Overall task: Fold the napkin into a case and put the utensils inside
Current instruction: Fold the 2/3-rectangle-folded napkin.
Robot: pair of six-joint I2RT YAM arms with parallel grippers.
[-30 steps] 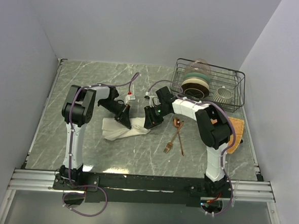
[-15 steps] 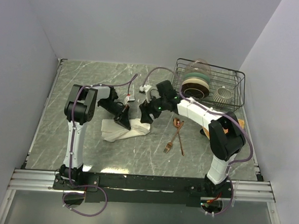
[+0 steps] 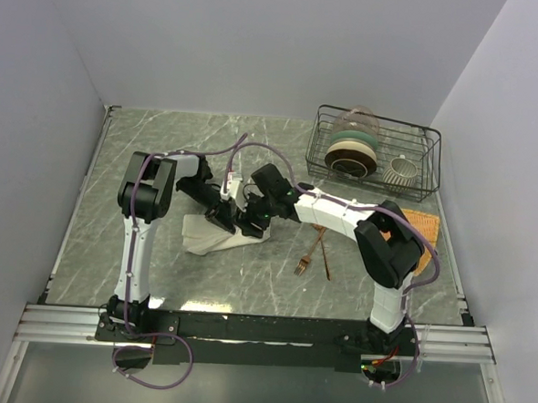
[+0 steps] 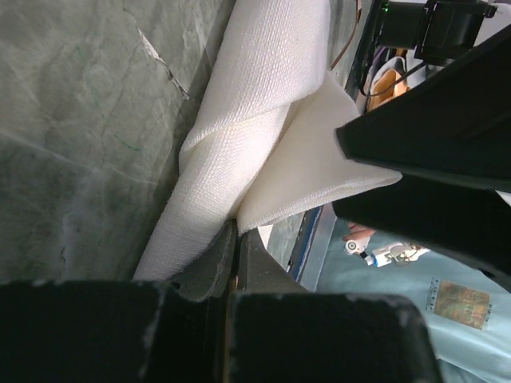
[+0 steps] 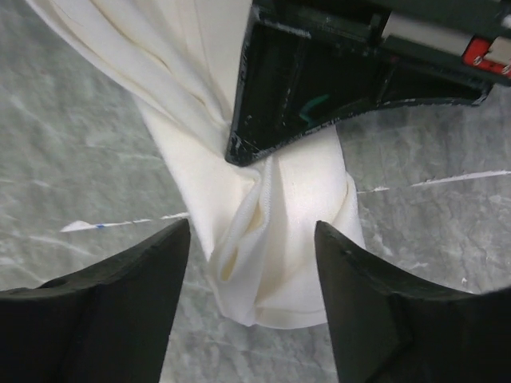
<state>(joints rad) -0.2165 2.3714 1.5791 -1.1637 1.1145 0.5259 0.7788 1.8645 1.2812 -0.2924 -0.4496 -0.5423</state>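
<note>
Cream napkin (image 5: 267,231), pinched by the closed left fingers (image 4: 200,275), is best straddled squarely at its bunched end by the open right fingers (image 5: 375,295) before being gripped and drawn flat.

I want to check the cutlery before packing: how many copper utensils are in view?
2. The fork and the spoon lie crossed, right of the napkin, with their upper ends under the right arm. More could hide in the cloth.
</note>
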